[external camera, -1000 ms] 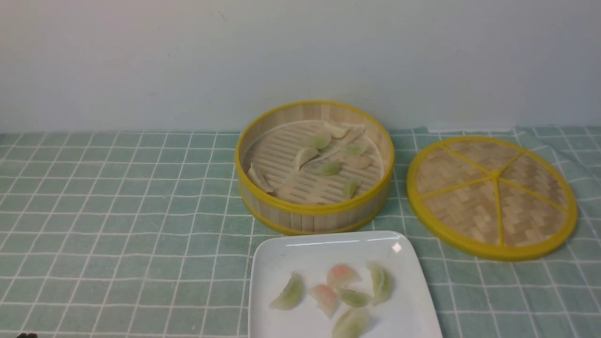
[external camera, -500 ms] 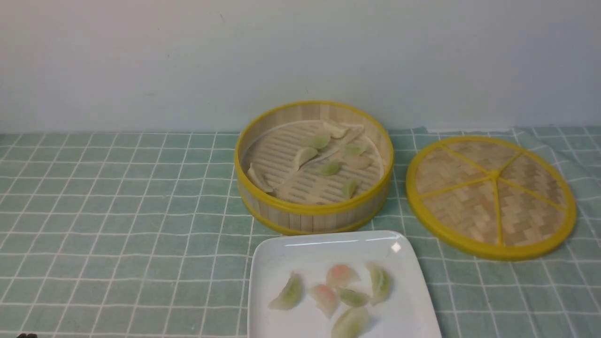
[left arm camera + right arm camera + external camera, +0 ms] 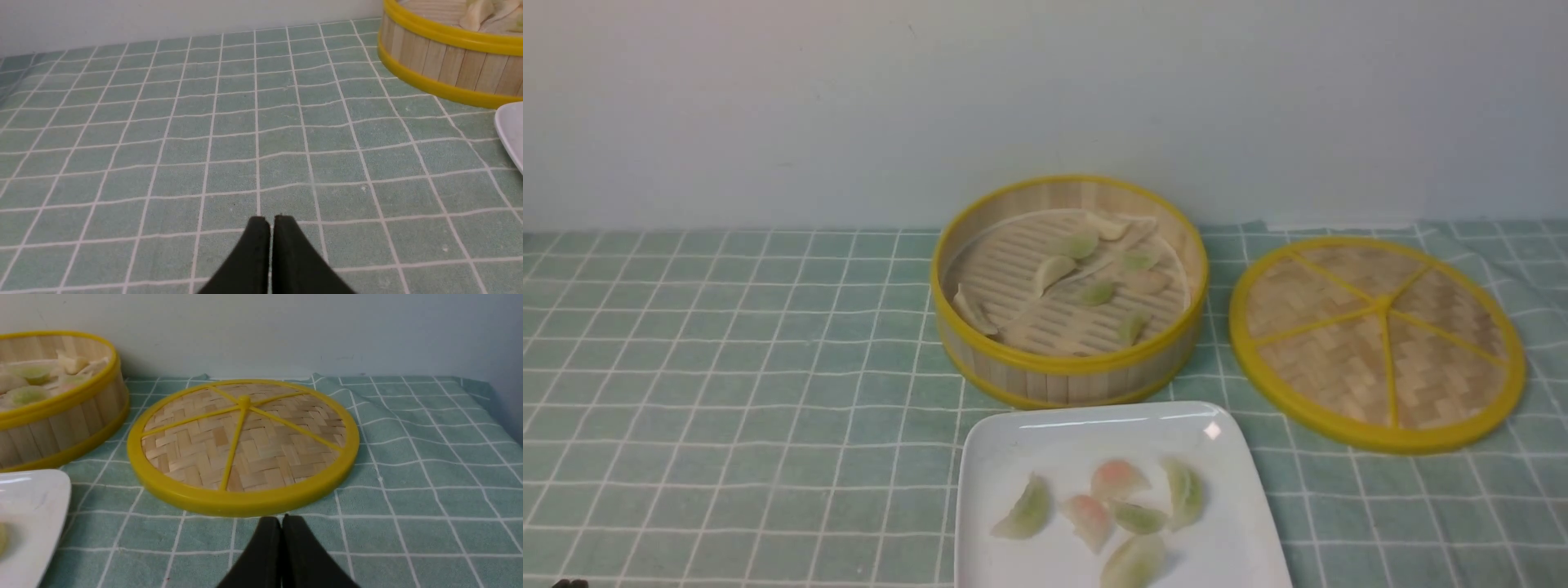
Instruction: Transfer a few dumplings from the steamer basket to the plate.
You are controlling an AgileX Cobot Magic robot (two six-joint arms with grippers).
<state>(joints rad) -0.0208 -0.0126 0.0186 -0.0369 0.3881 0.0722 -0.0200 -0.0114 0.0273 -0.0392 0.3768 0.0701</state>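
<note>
Front view shows six dumplings [image 3: 1116, 478] on our plate [image 3: 1241, 539], low center; more wait in the steamer basket [image 3: 1068, 369] above. Our left gripper [image 3: 271, 222] and right gripper [image 3: 281, 522] rest closed and empty, so we think we're finished.

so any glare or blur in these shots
Front view: soft overall, glare streaks on the plate far rim. Left wrist view: cloth sharp, shut left hand dark and featureless. Right wrist view: lid crisp, plate corner and dumpling at the edge blurred.
</note>
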